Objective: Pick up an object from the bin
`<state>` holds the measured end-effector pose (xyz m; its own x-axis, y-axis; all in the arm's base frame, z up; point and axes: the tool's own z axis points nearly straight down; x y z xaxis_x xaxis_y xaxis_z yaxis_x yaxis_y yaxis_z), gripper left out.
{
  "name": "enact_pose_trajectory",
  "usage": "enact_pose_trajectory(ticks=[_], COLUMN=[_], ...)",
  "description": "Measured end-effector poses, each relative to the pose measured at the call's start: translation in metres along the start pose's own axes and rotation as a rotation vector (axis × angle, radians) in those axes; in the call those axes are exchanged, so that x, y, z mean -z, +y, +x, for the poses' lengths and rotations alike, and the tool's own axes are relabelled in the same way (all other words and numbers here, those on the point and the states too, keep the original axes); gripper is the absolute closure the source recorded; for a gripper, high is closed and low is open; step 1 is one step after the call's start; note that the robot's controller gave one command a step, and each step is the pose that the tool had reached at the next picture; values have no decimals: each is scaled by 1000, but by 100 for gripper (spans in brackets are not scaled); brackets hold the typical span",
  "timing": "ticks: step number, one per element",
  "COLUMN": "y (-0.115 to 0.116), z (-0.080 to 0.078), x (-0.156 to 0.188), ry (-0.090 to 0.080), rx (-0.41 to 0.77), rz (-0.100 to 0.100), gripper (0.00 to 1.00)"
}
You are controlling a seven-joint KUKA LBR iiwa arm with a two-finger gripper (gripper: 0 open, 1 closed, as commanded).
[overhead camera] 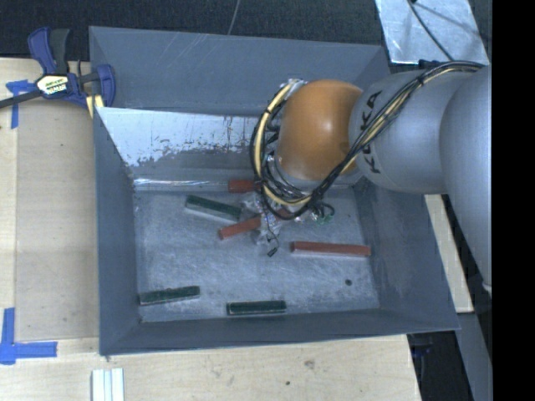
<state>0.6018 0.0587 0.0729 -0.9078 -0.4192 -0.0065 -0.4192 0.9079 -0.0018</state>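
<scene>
My gripper point(268, 239) is down at the bin floor, near the middle and below the arm's orange cover. A short red-brown bar point(238, 230) lies slanted just to its left, with its right end reaching the gripper. Whether the gripper has hold of that bar I cannot tell. A dark green bar point(211, 205) lies above the red-brown one, on the bin floor. A small red piece point(241, 186) sits by the back wall, partly hidden by the cover. A longer red-brown bar point(329, 248) lies flat to the gripper's right.
Two more dark green bars lie near the front wall, one at the front left point(169, 294) and one at the front middle point(256, 307). The arm and its cables cover the bin's back right part.
</scene>
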Motion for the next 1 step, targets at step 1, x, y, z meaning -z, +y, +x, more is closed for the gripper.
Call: enact_pose_trajectory(ticks=[1], y=[0], z=[0], x=[0], ry=[0], rx=[0], rz=[0], gripper=[100])
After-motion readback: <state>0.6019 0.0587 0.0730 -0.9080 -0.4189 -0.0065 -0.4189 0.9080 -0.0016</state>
